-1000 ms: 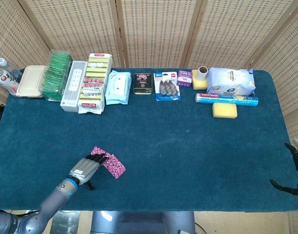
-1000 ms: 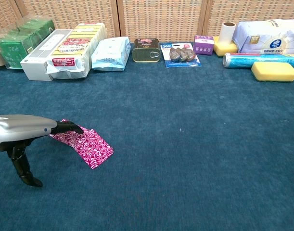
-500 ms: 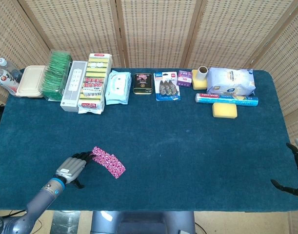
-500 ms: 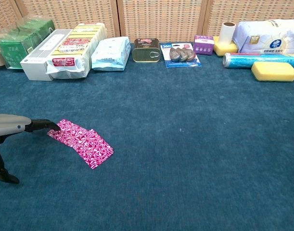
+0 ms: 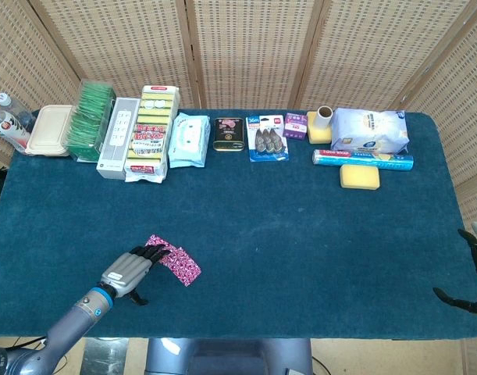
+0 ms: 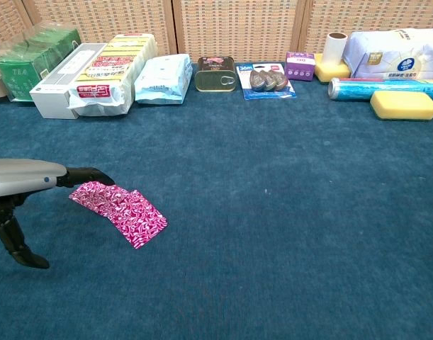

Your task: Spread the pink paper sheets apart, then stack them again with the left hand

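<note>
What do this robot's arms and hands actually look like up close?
The left robot hand has a silver-grey metal back and black fingers, much like a human hand. A blue ring marks its wrist, and the forearm behind it is a smooth grey tube. The right robot hand, at the table's edge, shows mostly thin black fingers with a pale tip.

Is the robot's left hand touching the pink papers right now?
Cannot tell. In the chest view the left hand has fingertips at the far edge of the pink paper sheets; in the head view they overlap, so no gap or contact shows plainly.
</note>
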Robot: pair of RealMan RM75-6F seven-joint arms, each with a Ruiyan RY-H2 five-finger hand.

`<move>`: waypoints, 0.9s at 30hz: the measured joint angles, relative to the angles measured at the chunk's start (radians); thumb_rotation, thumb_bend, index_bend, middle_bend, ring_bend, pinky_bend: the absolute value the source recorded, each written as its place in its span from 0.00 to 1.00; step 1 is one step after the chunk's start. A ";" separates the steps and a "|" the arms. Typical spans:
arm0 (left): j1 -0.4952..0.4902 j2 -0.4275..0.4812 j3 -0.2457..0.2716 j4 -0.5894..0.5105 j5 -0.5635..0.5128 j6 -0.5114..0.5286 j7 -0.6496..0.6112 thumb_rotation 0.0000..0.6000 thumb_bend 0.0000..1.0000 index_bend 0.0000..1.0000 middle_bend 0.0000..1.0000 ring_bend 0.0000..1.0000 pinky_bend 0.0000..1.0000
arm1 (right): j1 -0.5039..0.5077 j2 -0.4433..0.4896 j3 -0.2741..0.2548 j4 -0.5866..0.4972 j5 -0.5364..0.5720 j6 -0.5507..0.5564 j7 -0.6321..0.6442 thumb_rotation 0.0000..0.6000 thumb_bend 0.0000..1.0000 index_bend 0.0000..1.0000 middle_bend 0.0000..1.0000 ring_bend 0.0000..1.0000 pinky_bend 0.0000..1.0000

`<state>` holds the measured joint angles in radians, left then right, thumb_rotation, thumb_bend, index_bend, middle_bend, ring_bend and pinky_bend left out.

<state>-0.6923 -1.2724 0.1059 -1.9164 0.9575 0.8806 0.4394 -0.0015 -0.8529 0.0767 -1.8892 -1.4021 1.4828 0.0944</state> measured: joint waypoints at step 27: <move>0.008 0.026 0.021 0.086 -0.101 -0.020 -0.064 1.00 0.08 0.00 0.00 0.00 0.08 | -0.010 0.004 0.000 -0.008 -0.007 0.018 0.000 1.00 0.00 0.08 0.00 0.00 0.01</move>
<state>-0.6844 -1.2466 0.1273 -1.8299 0.8568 0.8604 0.3758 -0.0116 -0.8490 0.0764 -1.8974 -1.4091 1.5013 0.0948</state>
